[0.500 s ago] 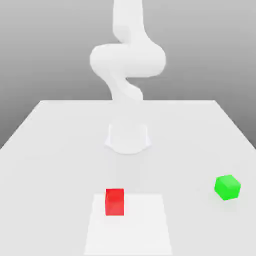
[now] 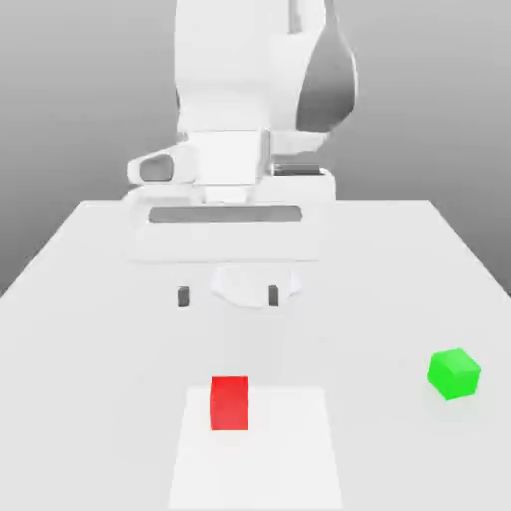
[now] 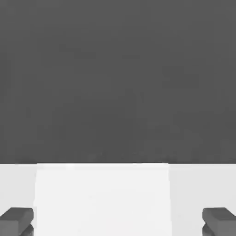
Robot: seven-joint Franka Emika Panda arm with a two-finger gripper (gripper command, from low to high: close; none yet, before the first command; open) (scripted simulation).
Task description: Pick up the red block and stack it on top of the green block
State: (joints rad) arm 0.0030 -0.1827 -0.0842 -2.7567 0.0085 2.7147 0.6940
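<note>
"Red is the little block [image 2: 229,403] I see first! Where is it from the claw [image 2: 229,296]?"

"It is lower down than the claw in the exterior view, lined up with the gap between its two fingers. It sits on a white patch [image 2: 289,469], close to the patch's edge on the exterior view's left."

"Is the claw open or closed?"

"Open! Its two dark fingertips [image 2: 183,296] are wide apart, and they are up above the bench [image 2: 90,349]."

"And where is the green block [image 2: 454,374]?"

"Off to the exterior view's right of the claw, and lower down in that view too. It sits on the bench, turned a bit so a corner points out. It is well apart from the red block."

"What is over the claw?"

"The big white arm [image 2: 225,70]. It has some grey parts, and the claw hangs down from it."

"Can you see the claw from the hand too?"

"Yes! Both dark fingers are there, wide apart. The white patch shows between them, and past the straight edge of the bench it is all dark grey."
</note>
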